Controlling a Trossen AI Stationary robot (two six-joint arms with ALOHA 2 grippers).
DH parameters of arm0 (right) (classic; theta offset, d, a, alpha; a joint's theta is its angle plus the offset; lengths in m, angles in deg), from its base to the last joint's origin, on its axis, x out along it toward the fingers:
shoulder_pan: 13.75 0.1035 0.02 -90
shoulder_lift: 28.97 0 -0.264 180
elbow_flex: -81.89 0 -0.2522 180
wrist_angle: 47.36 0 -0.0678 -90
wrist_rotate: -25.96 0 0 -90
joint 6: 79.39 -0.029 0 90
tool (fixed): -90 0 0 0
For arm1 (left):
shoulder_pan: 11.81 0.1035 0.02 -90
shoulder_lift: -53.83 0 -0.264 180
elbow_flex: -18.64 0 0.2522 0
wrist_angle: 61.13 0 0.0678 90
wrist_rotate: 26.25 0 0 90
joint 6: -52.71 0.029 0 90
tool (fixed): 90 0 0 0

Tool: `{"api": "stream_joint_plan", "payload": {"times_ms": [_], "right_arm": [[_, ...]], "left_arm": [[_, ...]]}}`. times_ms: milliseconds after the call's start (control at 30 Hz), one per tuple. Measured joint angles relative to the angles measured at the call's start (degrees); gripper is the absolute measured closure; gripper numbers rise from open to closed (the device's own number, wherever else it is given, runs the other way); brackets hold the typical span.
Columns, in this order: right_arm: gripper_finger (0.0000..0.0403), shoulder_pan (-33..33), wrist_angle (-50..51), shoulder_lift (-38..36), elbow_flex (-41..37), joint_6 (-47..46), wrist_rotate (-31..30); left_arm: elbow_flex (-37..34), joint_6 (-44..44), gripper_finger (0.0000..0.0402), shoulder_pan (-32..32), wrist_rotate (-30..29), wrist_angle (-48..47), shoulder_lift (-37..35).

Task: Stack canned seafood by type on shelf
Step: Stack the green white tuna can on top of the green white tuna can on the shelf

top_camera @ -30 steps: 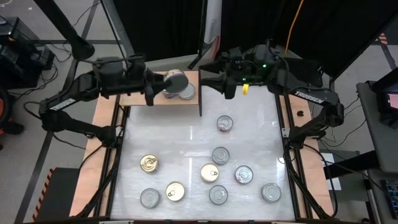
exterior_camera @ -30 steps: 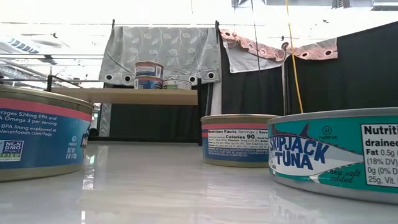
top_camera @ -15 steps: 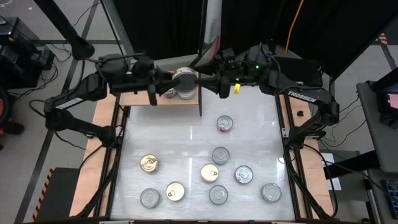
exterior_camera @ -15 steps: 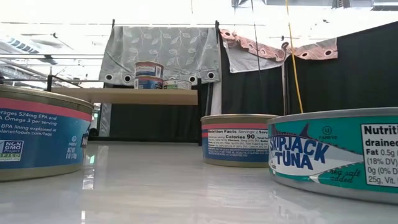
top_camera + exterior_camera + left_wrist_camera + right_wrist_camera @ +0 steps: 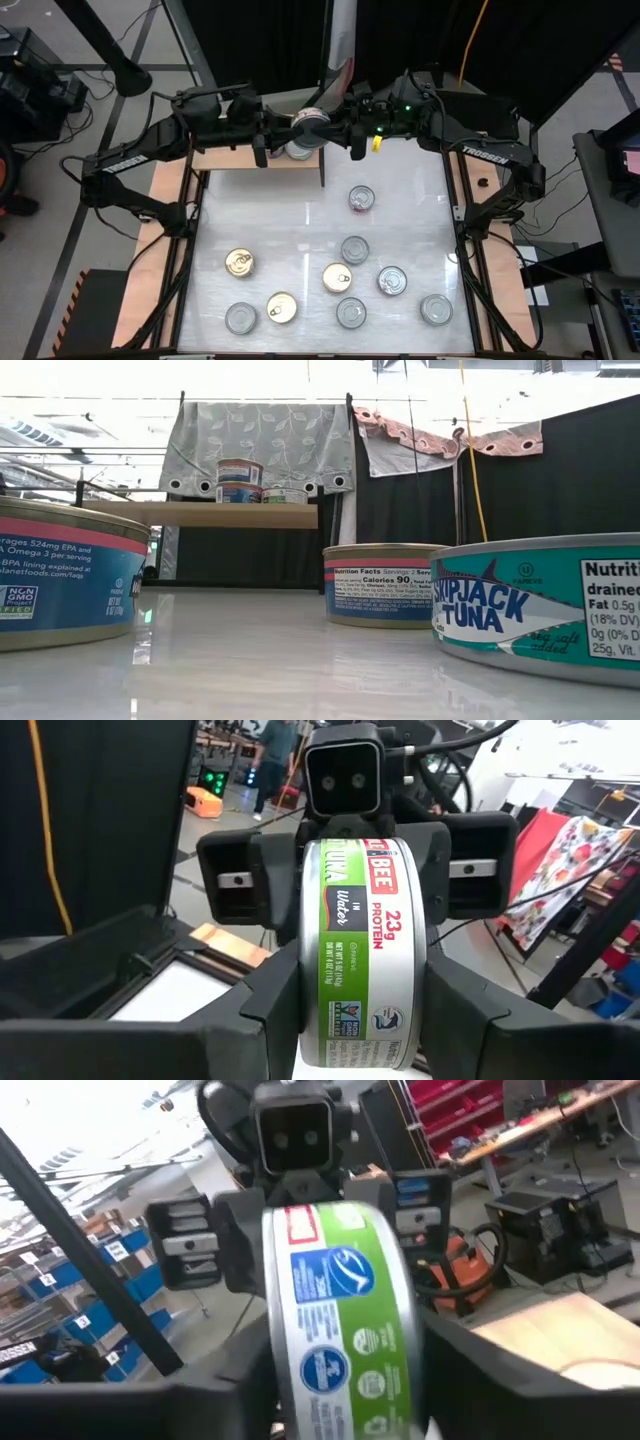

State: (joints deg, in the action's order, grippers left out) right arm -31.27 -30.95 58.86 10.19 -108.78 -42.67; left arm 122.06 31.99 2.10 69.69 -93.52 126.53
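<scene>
Nine tins (image 5: 352, 249) scattered on table (image 5: 420, 215), stacked tins (image 5: 240, 480) on shelf (image 5: 200, 513)

From my station, the green-labelled round tin (image 5: 355, 955) held on edge ends just above the left wrist picture's lower edge, and its label reads only in part. In the right wrist view that tin (image 5: 340, 1320) is blurred, its small print unreadable. In the low view, the blue-and-pink-labelled tin (image 5: 65, 575) and the teal skipjack tuna tin (image 5: 540, 610) are cropped by the sides.
</scene>
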Motion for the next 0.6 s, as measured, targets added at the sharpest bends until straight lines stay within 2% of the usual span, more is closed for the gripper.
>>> {"api": "stream_joint_plan", "payload": {"times_ms": [100,133,233,400,500,600], "right_arm": [[0.0284,-0.1,-0.1,0.0,0.0,0.8,0.3],[0.029,-0.1,-0.1,0.0,0.0,1.0,0.2],[0.0289,-0.2,0.8,0.0,0.0,1.0,-0.5],[0.0289,-1.7,0.9,0.1,-0.1,-0.4,0.4],[0.0289,-3.2,0.7,0.1,-0.1,-2.2,0.9],[0.0287,-5.1,0.4,0.1,-0.1,-4.9,1.2]], "left_arm": [[0.0,-0.8,0.0243,0.0,-1.4,0.2,0.0],[0.0,-0.9,0.0242,-0.1,-2.6,0.3,0.0],[0.0,-1.8,0.0225,0.8,-3.7,-0.3,0.0],[0.0,-5.2,0.0147,2.6,-6.3,-3.7,-1.2],[0.0,-3.8,0.0103,3.6,-10.7,-5.3,-2.6],[0.1,-2.6,0.0082,5.6,-19.5,-10.1,-4.3]]}}
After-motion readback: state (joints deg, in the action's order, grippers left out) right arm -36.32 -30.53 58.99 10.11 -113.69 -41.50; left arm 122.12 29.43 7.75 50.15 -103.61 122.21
